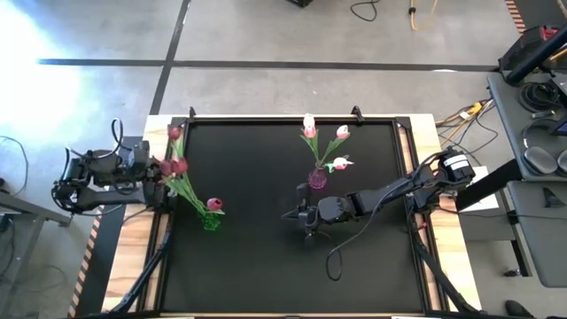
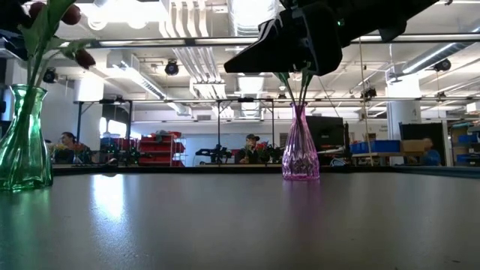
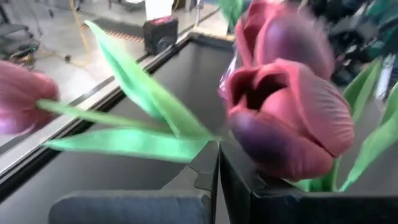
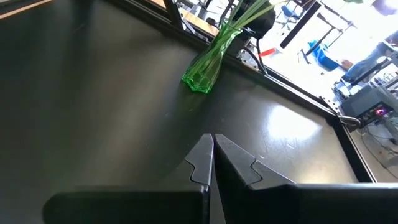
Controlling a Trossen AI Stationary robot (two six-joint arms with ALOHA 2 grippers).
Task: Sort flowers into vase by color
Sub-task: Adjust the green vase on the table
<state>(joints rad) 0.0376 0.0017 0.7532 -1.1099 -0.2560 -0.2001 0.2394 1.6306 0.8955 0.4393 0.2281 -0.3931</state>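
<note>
Tulips (image 1: pixel 177 165) with dark red heads stand in the green vase (image 1: pixel 211 221) at about eight o'clock on the black worktop (image 1: pixel 257 266), their stems leaning up toward ten o'clock. The pale pink-white tulips (image 1: pixel 310 129) fan out of the pink vase (image 1: pixel 316 180), a little toward one o'clock of the worktop's middle. With each colour in its own vase and no loose flower showing on the worktop, the sort looks complete or very nearly so.

The left gripper (image 3: pixel 217 152) sits at nine o'clock, at the worktop's left edge, right among the red heads. In its wrist view a dark red tulip (image 3: pixel 286 118) fills the space just beyond the fingertips, and the fingers are drawn together with only a hairline seam between them. A green leaf (image 3: pixel 130 140) meets the tips, but I cannot tell whether anything is pinched there (more likely it merely brushes them).

The right gripper (image 4: pixel 214 149) hovers near the centre, at about seven o'clock of the pink vase and just beside it, its fingers pressed together and holding nothing. It points across the bare worktop toward the green vase, well apart from the red tulips.
</note>
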